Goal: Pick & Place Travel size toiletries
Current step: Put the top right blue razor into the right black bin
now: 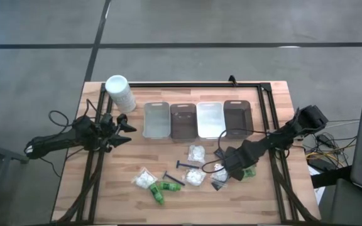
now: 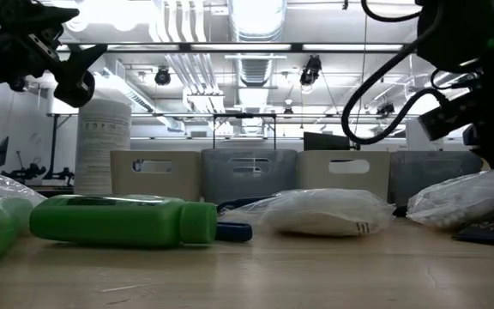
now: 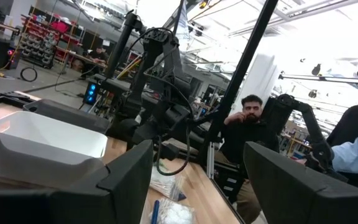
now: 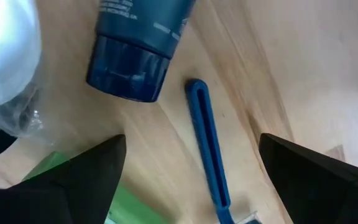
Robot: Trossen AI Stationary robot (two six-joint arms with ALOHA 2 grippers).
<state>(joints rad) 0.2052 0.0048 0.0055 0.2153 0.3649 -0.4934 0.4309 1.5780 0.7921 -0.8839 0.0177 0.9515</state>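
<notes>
The toiletries lie on the near half of the table: clear packets of white puffs (image 1: 197, 152) (image 1: 144, 179) (image 1: 195, 177), green bottles (image 1: 159, 190) (image 2: 118, 220) and a thin blue stick (image 1: 180, 165). My right gripper (image 1: 229, 168) hangs open just above the right end of this group. In its wrist view (image 4: 191, 143) a blue stick (image 4: 207, 149) lies on the wood between the fingers, with a dark blue tube (image 4: 138, 43) and a clear packet (image 4: 5, 62) beyond. My left gripper (image 1: 127, 127) is open in the air, left of the trays (image 3: 196, 149).
Four grey, white and brown trays (image 1: 197, 119) stand in a row at the table's middle, and a tall white container (image 1: 119, 93) stands at the far left. A black frame rail (image 1: 266, 107) runs along the far and right sides. People sit beyond the table (image 3: 247, 124).
</notes>
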